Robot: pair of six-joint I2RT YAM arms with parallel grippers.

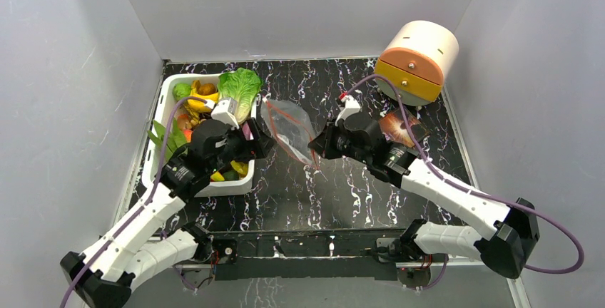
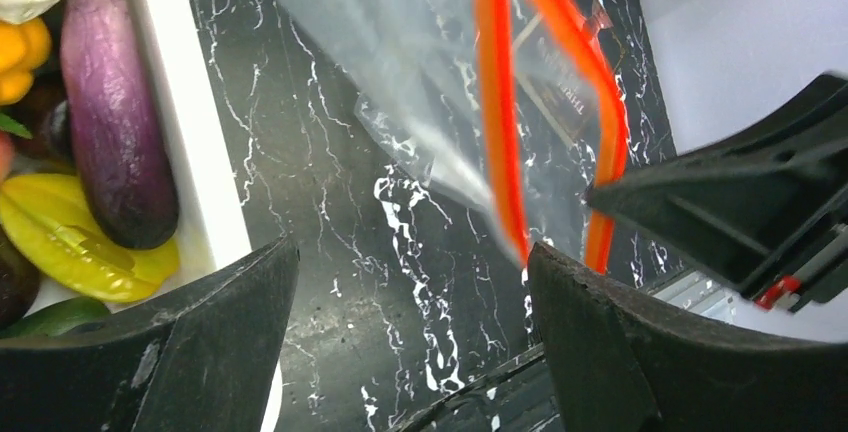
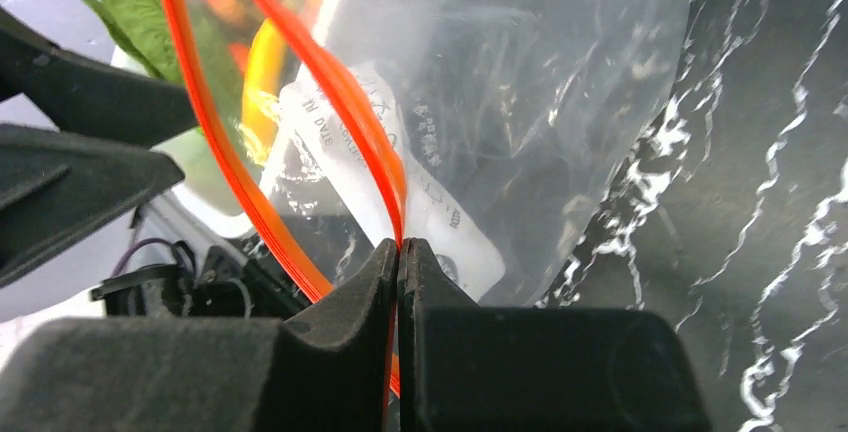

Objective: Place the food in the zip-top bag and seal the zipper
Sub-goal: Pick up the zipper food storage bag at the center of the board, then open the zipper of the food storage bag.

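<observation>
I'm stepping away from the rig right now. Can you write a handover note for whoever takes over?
Right gripper: shut on the zipper, pinching one side of the zip-top bag mouth.
Left gripper: open, empty, close to the bag mouth.
Food: in the white tub, left of the bag.
Done: bag gripped, mouth gaping; no food visible inside.
Left: move the food into the bag, then seal the zipper.
</observation>
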